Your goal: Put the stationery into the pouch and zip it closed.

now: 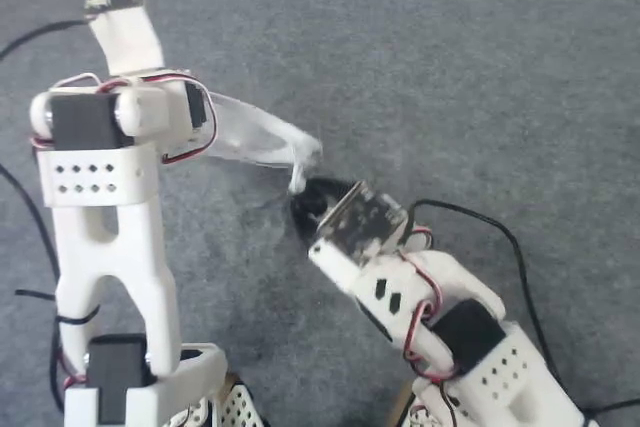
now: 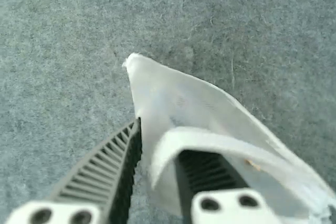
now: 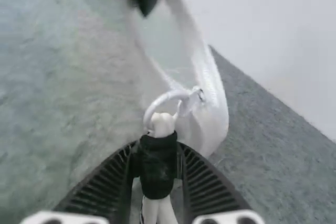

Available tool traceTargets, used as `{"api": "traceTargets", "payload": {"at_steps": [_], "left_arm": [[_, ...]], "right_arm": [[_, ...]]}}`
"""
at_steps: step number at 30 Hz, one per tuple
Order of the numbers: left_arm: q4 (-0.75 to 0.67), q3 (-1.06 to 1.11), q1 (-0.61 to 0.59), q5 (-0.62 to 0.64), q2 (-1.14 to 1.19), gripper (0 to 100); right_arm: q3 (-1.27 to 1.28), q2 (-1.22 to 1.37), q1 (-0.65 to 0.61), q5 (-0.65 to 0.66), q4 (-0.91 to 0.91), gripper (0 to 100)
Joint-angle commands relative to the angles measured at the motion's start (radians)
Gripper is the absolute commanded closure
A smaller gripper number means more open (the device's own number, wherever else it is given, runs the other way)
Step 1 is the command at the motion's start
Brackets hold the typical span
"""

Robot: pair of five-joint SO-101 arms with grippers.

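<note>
While the left gripper [image 2: 157,148] is clamping one end of the pouch [image 2: 184,103], the right gripper [image 3: 156,153] is pinching the zipper pull [image 3: 156,169] at its other end.

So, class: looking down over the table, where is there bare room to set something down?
Bare carpet lies beyond the pouch, out to the far right corner. Crowded: the middle, where the left gripper holds the pouch and the right gripper its zip pull.

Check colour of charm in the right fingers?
The charm is black with white ends, hung on the pouch by a white ring. Right wrist view shows it best.
</note>
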Motion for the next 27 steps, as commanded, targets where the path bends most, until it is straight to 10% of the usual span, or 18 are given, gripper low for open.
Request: {"api": "traceTargets", "payload": {"at_steps": [1,27], "left_arm": [[-0.017,-0.012,0.005,-0.015,-0.066,84],[-0.092,0.254,0.439,-0.222,-0.483,76]], "right_arm": [[-0.049,-0.064,-0.05,0.051,0.082,99.3],[-0.046,-0.363,-0.314,0.094,0.352,99.3]]}}
